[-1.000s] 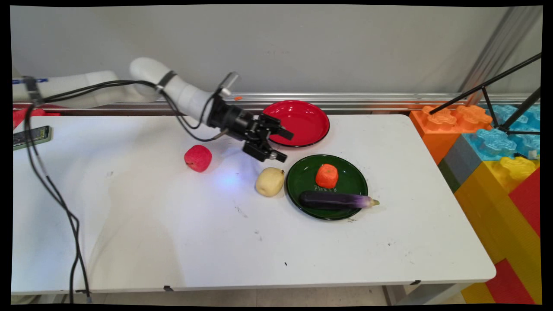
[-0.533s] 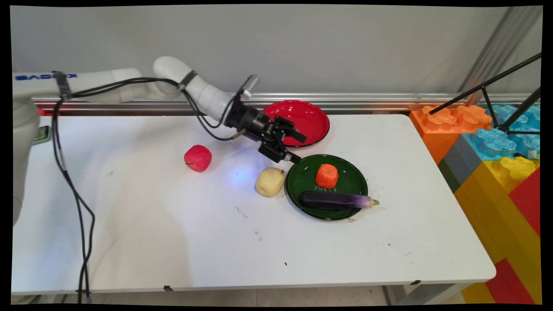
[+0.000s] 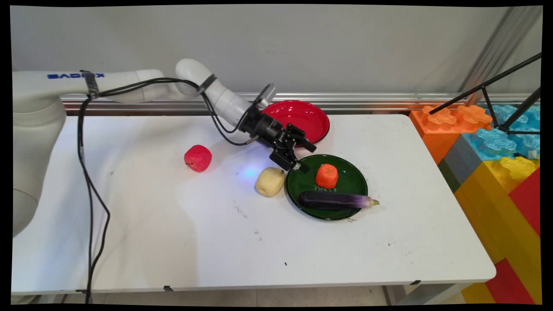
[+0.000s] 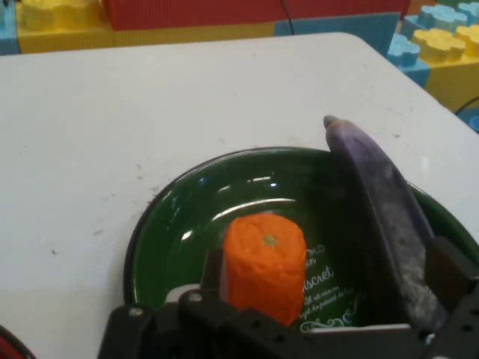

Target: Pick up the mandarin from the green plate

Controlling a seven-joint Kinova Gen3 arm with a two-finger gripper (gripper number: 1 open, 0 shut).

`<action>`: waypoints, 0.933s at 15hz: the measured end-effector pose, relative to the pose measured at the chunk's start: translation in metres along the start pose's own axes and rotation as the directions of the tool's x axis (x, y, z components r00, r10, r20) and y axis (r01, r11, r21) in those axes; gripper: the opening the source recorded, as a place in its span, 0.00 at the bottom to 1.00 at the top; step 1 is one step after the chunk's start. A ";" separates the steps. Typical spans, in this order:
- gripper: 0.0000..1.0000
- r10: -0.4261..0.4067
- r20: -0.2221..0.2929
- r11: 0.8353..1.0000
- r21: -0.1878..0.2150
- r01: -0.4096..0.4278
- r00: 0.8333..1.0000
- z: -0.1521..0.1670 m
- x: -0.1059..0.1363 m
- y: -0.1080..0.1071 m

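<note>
Main view: across the last second the end effector (image 3: pixel 303 157) has travelled from beside the red plate (image 3: pixel 302 119) toward 4 o'clock; it now hangs over the 10 o'clock rim of the green plate (image 3: pixel 352 203). Fingers spread, holding nothing. Nothing on the tabletop (image 3: pixel 216 242) has shifted.

Nearest thing: orange fruit (image 3: pixel 326 176), upright on the green plate, just toward 4 o'clock of the fingertips. Hand view puts the orange fruit (image 4: pixel 266 265) dead ahead between the fingers.

Eggplant (image 3: pixel 337 200) lies across the plate's 6 o'clock side, long axis 9-to-3, stem tip pointing to 3 and overhanging the rim. Pear (image 3: pixel 269 182) just beside the plate at 9 o'clock; red apple (image 3: pixel 198 158) well apart.
</note>
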 end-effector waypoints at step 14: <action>1.00 0.029 0.069 0.999 -0.045 -0.026 0.997 0.037 -0.007 -0.027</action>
